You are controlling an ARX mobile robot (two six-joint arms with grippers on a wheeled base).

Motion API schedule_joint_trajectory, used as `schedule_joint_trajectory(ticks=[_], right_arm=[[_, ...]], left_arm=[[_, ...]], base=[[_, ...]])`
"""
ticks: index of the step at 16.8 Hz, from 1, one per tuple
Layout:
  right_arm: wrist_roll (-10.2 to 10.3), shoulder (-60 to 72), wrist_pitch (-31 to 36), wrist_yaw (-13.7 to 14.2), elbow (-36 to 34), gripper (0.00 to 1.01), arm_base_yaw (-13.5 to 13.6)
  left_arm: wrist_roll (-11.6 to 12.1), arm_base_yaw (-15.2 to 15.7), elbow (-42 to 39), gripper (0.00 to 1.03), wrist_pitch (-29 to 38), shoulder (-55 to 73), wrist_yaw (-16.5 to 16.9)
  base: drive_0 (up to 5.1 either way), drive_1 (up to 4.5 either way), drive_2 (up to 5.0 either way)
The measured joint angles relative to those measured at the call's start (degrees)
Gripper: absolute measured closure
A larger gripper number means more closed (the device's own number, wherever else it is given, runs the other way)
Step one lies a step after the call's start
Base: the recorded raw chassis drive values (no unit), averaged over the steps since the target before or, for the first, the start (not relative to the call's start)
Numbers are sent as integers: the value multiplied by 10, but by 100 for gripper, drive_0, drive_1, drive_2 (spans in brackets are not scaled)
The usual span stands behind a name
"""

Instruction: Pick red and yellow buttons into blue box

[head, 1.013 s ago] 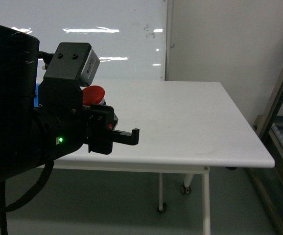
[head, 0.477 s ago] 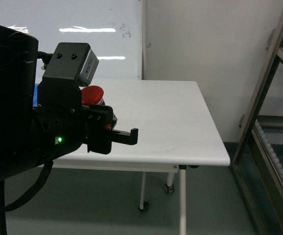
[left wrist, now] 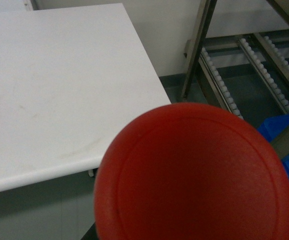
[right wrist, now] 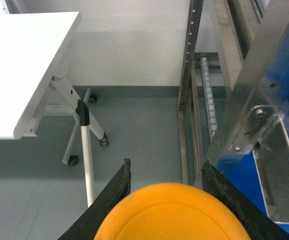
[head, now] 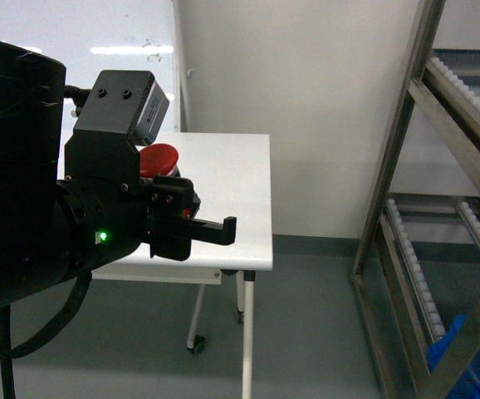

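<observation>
Red button (left wrist: 194, 175) held, yellow button (right wrist: 172, 212) held

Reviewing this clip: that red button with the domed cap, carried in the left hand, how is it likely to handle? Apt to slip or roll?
The red button has a smooth, rounded cap, so it is probably slippery if gripped there. It looks like rigid plastic, unlikely to flex. Set down on its side, the round cap would likely let it roll; its body is hidden here.

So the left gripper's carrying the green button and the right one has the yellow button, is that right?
Not quite. The left wrist view shows a red button filling the lower right of the frame, not green. The yellow button sits between the right gripper's fingers, as you said.
</observation>
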Motion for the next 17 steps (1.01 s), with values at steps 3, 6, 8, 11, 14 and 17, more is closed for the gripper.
schedule_joint_trajectory(ticks=[3, 6, 8, 11, 14, 17], right_arm=[[0, 0, 0, 0, 0, 63, 0], [0, 0, 0, 1, 0, 63, 0], [0, 0, -1, -1, 0, 63, 0], [0, 0, -1, 0, 0, 63, 0], [0, 0, -1, 0, 0, 63, 0], [0, 0, 0, 0, 0, 63, 0]], left_arm=[[0, 1, 0, 78, 1, 0, 0], [0, 1, 0, 78, 0, 0, 0], [0, 1, 0, 78, -1, 0, 0], [0, 1, 0, 78, 0, 0, 0], [0, 1, 0, 78, -3, 0, 0], [0, 1, 0, 78, -2, 0, 0]], base=[[425, -438, -42], [442, -419, -25], [458, -404, -35], [483, -296, -188], [487, -254, -254], [497, -244, -244]])
